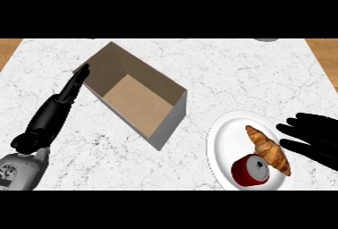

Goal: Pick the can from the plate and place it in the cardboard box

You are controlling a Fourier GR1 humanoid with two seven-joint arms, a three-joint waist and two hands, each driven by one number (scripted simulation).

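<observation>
Still on the white plate (221, 138), the red can (250, 170) lies beside a croissant (268, 149), and the right hand (315, 136), fingers spread and released just right of that plate, could catch the pastry reaching in, while the straight-fingered left hand (56, 106) rests left of the cardboard box (135, 96).

Cardboard box (138, 100) as landmark: plate (221, 138) to its right, nearer the robot, carrying can (251, 171) and croissant (268, 149); can left of croissant.

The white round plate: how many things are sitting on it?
2. On the white round plate a red metal can sits at the near edge, and a golden-brown croissant lies just beside it toward the right. Nothing seems hidden.
</observation>
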